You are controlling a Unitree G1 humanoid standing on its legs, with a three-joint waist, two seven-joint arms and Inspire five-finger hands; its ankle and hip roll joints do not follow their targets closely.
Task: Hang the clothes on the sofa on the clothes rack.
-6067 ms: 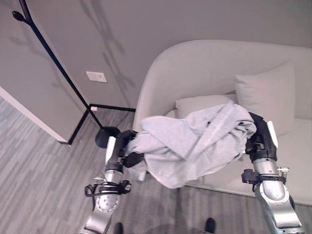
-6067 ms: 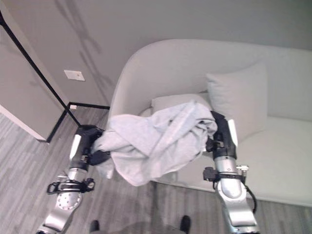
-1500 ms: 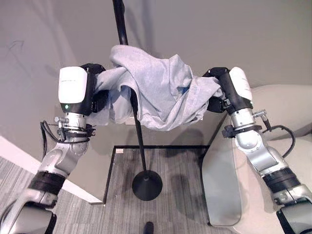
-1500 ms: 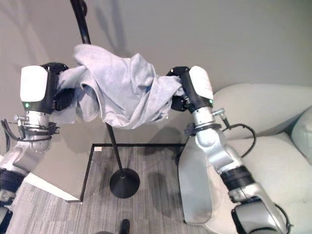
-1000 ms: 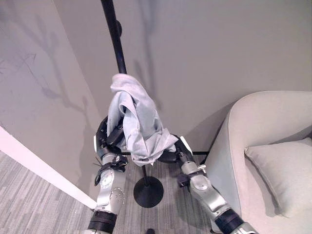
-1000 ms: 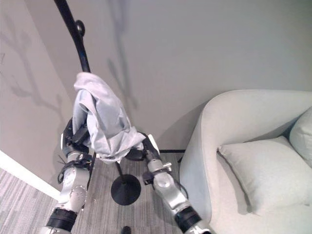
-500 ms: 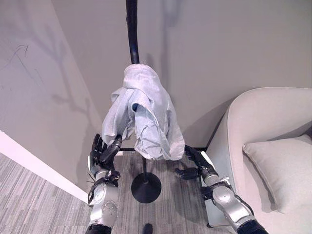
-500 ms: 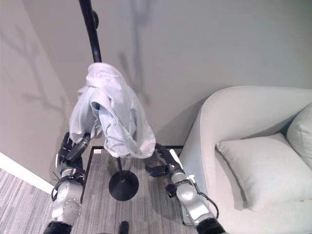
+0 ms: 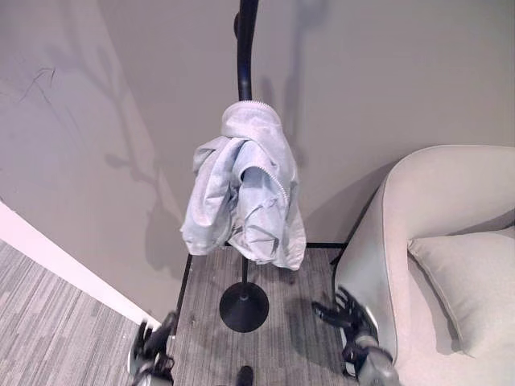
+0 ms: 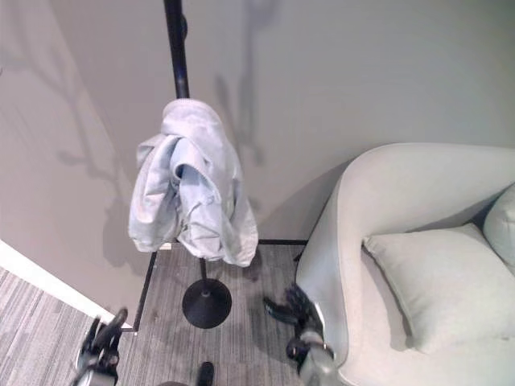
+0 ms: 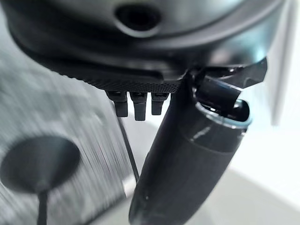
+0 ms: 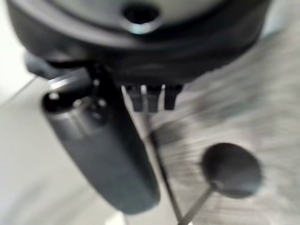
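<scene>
A: Left eye view: pale grey zip-up garment (image 9: pixel 245 189) draped in a bunch over the black metal clothes rack pole (image 9: pixel 246 40), above its round base.

B: Hands?

A: Left hand (image 9: pixel 153 344) and right hand (image 9: pixel 342 312) low, fingers spread, holding nothing. Cream sofa (image 9: pixel 418 209) beside the right hand.

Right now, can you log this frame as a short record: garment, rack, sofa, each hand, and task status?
garment: light grey garment draped on the rack pole, hanging clear of the floor
rack: black clothes rack, round base on the floor near the wall
sofa: pale sofa at the robot's right, with a cushion and no clothing on the visible part
left hand: left hand low, fingers open, holding nothing
right hand: right hand low beside the sofa, fingers open, holding nothing
task status: garment appears hung
</scene>
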